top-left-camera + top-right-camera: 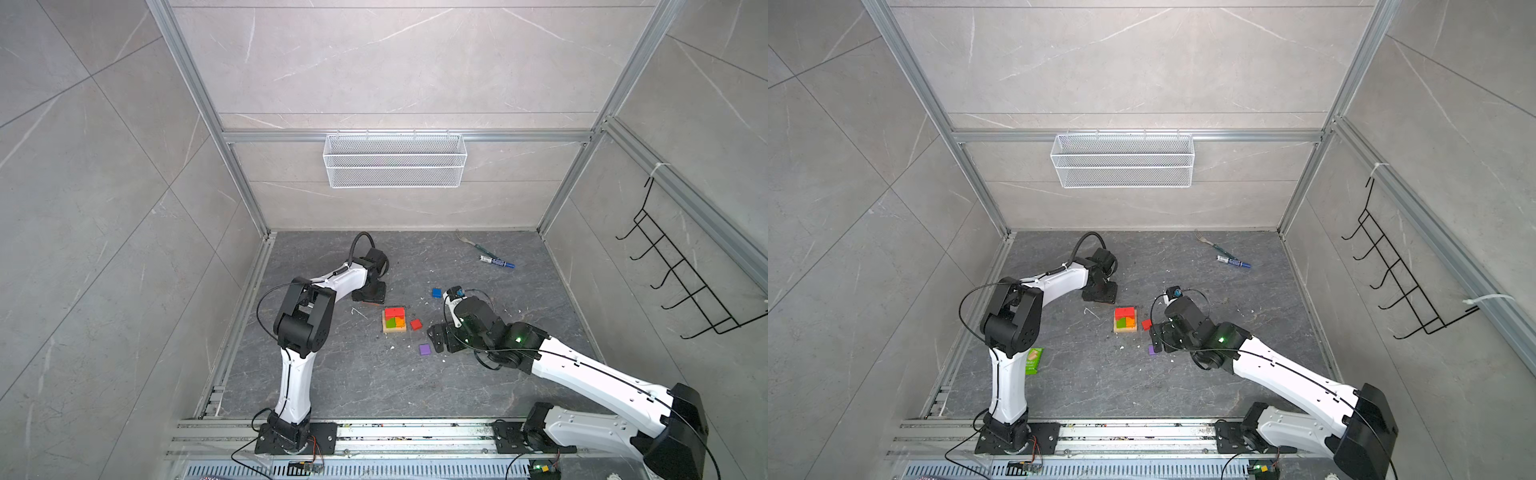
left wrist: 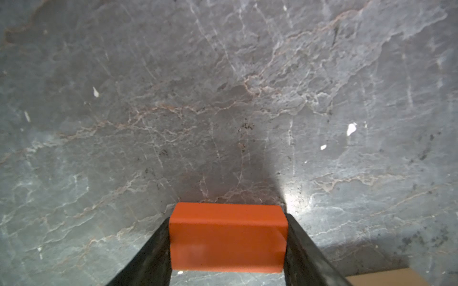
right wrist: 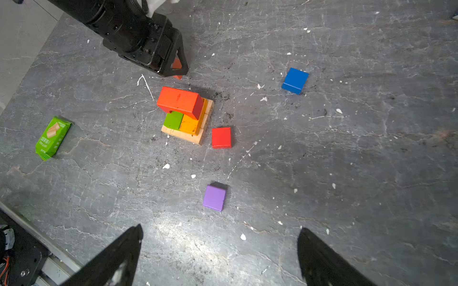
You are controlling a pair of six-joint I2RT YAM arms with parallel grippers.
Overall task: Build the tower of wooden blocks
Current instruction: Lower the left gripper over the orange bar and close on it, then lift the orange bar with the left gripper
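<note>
Tabletop (image 1: 374, 382), dark grey stone, flecked with white chips. Tower (image 3: 188, 116), near the middle: tan base (image 3: 198, 138), flat; on it a green block (image 3: 173, 120) and an orange bar (image 3: 189, 123), side by side and touching; across their far part a red arch (image 3: 181, 100). Shown in both top views (image 1: 394, 320) (image 1: 1125, 319). Red cube (image 3: 221, 137), on the tabletop just beside the tower's right side, apart from the base. Blue cube (image 3: 295, 80), well apart from the tower, toward the far right. Purple cube (image 3: 214, 198), alone, toward the near edge, right of the tower. Red-orange block (image 2: 226, 237), grasped at both ends by the left hand (image 2: 226, 247), whose two black fingers press flat against it. That hand (image 3: 173, 66) is low over the tabletop just beyond the tower's far left corner, clear of the tower; whether the block rests on the stone or is lifted cannot be told. Right hand (image 3: 220, 229), spread wide and empty, above the tabletop to the right of the purple cube. Green wrapper (image 3: 52, 137), flat, toward the left edge. Marker (image 1: 496, 262) and fork (image 1: 467, 241), lying near each other toward the far right corner.
</note>
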